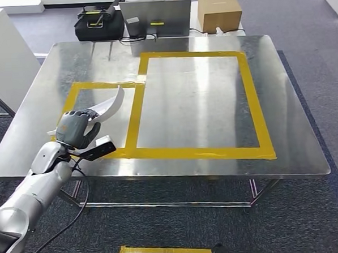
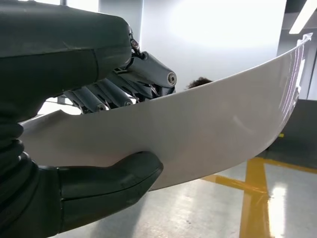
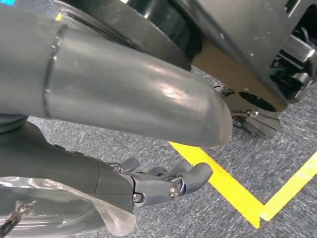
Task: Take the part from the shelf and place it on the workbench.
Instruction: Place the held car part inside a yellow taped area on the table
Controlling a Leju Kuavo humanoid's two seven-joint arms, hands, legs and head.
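Observation:
My left hand [image 1: 75, 128] grips a white curved part [image 1: 110, 105] just above the metal workbench [image 1: 287, 126], over the small yellow-taped rectangle [image 1: 77, 89] at its front left. In the left wrist view the thumb [image 2: 112, 176] lies along one face of the part [image 2: 209, 124] and the fingers [image 2: 123, 84] wrap the other face; the part's far end sticks out past the hand. My right hand [image 3: 160, 186] hangs over grey carpet with its fingers loosely spread and holds nothing.
A larger yellow-taped rectangle [image 1: 246, 77] covers the bench's middle and right. Behind the bench stand a black bag [image 1: 98, 23], a grey laptop [image 1: 157, 18] and a cardboard box [image 1: 219, 11]. A white cabinet [image 1: 1, 61] stands left. Yellow tape [image 1: 165, 251] marks the floor.

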